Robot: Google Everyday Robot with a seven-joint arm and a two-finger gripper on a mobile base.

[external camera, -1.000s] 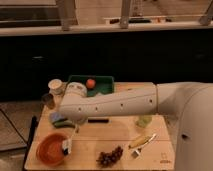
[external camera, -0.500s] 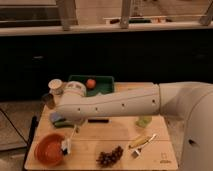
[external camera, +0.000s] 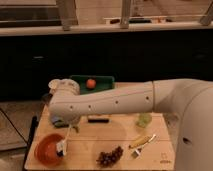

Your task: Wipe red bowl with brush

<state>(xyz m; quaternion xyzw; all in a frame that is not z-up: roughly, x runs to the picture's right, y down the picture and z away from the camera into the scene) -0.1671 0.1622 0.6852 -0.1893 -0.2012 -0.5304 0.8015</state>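
The red bowl [external camera: 47, 149] sits at the front left corner of the wooden table [external camera: 120, 135]. My arm reaches in from the right across the table. The gripper [external camera: 71, 125] is below the wrist, just behind and right of the bowl, shut on the white handle of the brush [external camera: 65, 138]. The brush slants down to the left, and its head rests inside the bowl's right side.
A green tray [external camera: 102, 81] holding an orange fruit [external camera: 90, 83] stands at the back. A white cup [external camera: 55, 85] is at the back left. Dark grapes [external camera: 110, 156], a yellow fruit, a silver utensil [external camera: 142, 141], a pale green object [external camera: 144, 120] and a black block [external camera: 98, 119] lie on the table.
The brush head has shifted slightly left inside the red bowl. The arm has moved a little with it; the bowl stays in place.
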